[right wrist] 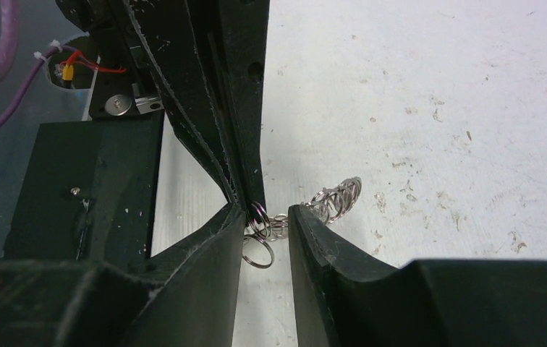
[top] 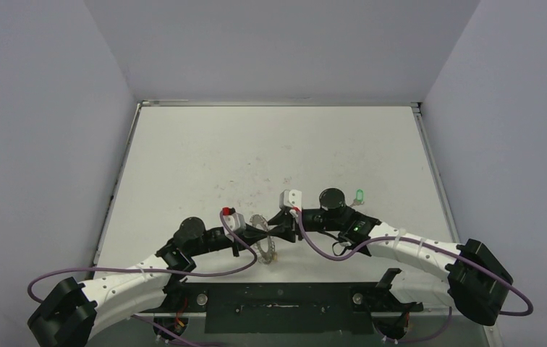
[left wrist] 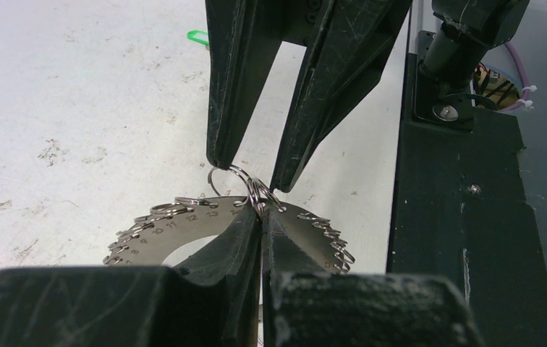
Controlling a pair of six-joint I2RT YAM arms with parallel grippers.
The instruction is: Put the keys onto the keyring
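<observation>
Room: pale plain walls (top: 39,108) close in the left, far and right sides. Nothing hangs over the work.
Counter: white counter (top: 270,144), scuffed and speckled, flat. A black mounting plate (top: 285,307) runs along its near edge between my two arms.
Left hand: my left hand (left wrist: 262,220) is clamped tight on the keyring, fingertips meeting at its fringed rim. It holds the ring near the counter's near edge, about midway between the arms.
Right hand: my right hand (right wrist: 266,220) faces the left one tip to tip, jaws narrow. A few wire loops sit in the gap. I cannot tell whether the pads bite them or only bracket them.
Keyring: the keyring (left wrist: 176,231) shows its flat, numbered face to the left wrist view and fans out to either side of my left fingers. I cannot tell whether its lower edge rests on the counter.
Green key: the green key (top: 359,195) lies loose on the counter, on the far side of my right forearm and well apart from the ring. Its long axis is too small to read.
Wire loops: the wire loops (right wrist: 258,253) bunch at the rim exactly where the two hands meet.
Yellow-orange key: seen at the keyring's near end.
Bearing for the coming move: the green key lies behind my right hand and to its right, so I judge the right arm the nearer one to fetch it. The left need only hold the rim presented.
</observation>
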